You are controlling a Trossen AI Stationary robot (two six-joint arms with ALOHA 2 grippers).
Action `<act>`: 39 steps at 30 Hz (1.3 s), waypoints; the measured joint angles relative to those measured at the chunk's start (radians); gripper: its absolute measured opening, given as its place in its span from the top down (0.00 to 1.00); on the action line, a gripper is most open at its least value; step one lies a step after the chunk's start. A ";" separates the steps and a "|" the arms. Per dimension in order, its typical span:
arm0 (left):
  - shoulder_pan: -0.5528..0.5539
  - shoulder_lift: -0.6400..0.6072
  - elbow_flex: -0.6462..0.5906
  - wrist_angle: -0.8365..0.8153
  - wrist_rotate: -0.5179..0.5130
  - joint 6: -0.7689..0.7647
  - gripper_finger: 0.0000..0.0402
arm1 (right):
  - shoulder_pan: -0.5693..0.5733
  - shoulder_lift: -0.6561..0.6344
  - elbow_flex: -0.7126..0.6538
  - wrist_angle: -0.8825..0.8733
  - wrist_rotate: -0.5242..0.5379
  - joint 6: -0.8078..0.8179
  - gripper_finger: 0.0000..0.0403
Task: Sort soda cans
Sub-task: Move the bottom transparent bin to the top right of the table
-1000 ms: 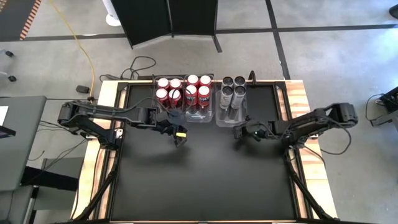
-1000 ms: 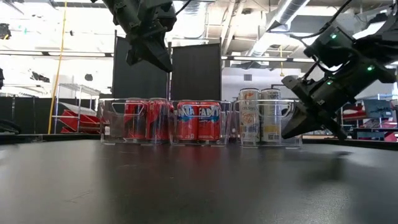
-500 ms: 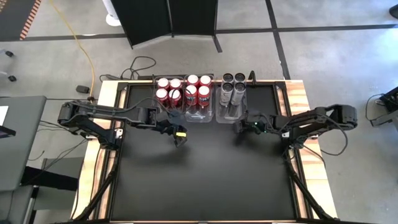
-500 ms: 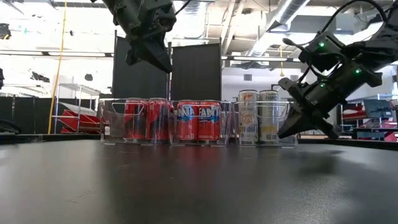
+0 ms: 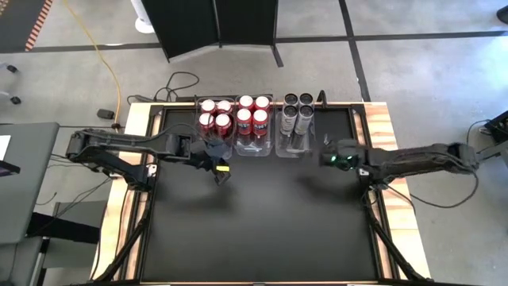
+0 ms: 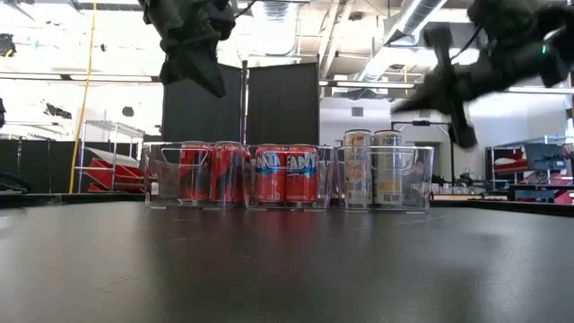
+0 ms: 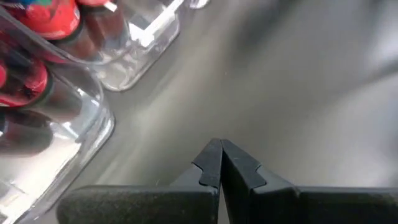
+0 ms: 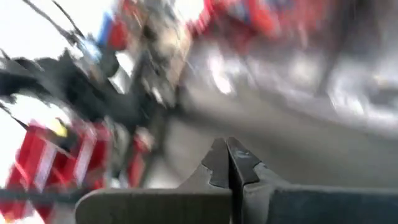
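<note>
- The small red soda cans with silver tops (image 5: 234, 115) stand in two clear plastic bins (image 5: 255, 148) at the far side of the black table (image 5: 262, 222). The left bin and the middle bin hold them, four in each as far as I can see.
- The dark grey soda cans (image 5: 298, 111) stand together in a third clear bin (image 5: 295, 149), just to the right of the red ones.
- No can is out on the table, so I think the sorting is done or nearly done.
- The left pincer (image 5: 221, 170) hangs above the table, just in front of the bins with red cans. Its two fingers are pressed tight together and it holds nothing.
- The right pincer (image 5: 328, 151) is up in the air, near the bin of grey cans. In its own wrist view its fingers are closed too, and they hold nothing.
- I think this is the end step: both arms are empty and free of the bins.
- The next move likely calls for pulling both arms away to rest, without bumping the bins.
</note>
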 joint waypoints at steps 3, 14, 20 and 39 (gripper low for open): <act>0.009 -0.031 0.000 -0.008 -0.026 -0.008 1.00 | -0.019 -0.111 0.045 -0.016 0.107 -0.026 1.00; 0.070 -0.086 0.000 -0.011 -0.123 -0.066 1.00 | -0.353 -0.179 0.195 -0.546 0.552 0.010 1.00; 0.069 -0.086 0.000 -0.009 -0.128 -0.079 1.00 | -0.656 -0.050 0.195 -0.474 0.308 -0.041 1.00; 0.045 -0.086 -0.005 -0.031 -0.172 -0.143 1.00 | -0.864 0.428 0.262 -0.084 -0.054 -0.004 1.00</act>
